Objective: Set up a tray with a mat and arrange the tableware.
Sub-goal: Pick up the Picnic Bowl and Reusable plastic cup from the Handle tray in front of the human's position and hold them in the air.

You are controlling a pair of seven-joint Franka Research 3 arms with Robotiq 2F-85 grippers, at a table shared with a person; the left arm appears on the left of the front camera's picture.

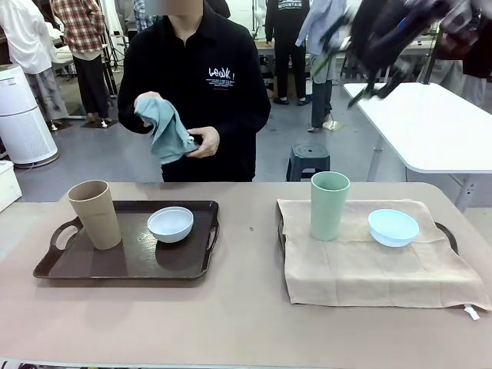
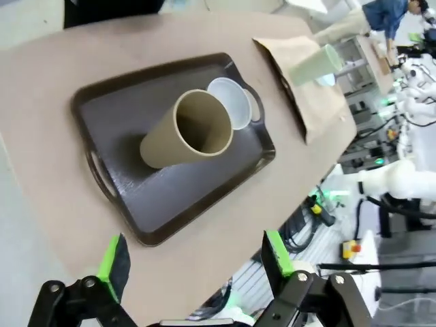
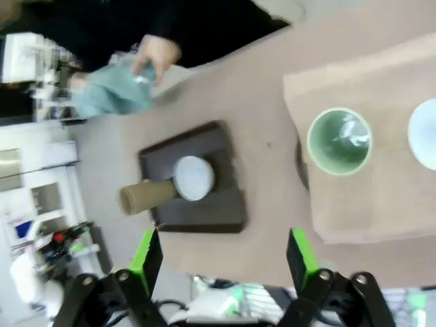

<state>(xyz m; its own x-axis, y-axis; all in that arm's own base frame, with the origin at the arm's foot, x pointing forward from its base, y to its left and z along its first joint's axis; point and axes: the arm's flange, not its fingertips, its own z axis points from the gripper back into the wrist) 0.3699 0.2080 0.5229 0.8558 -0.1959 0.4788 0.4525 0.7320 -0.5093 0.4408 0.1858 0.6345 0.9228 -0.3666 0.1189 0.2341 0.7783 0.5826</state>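
A dark brown tray (image 1: 92,265) on the left carries a tan cup (image 1: 94,214) and a white bowl (image 1: 171,223). To the right, a beige mat (image 1: 377,261) covers a second tray (image 1: 450,234), with a pale green cup (image 1: 330,204) and a light blue bowl (image 1: 393,227) standing on it. Across the table, the person holds a teal cloth (image 1: 165,131) in both hands. My left gripper (image 2: 194,262) hangs open high up, off to the side of the left tray. My right gripper (image 3: 223,262) is open too, high over the green cup (image 3: 338,142).
My right arm (image 1: 392,34) shows as a black blur high at the top right. A white table (image 1: 430,123) stands behind on the right, a dark stool (image 1: 307,160) beside the person. Bare tabletop (image 1: 246,307) runs between the trays and along the near edge.
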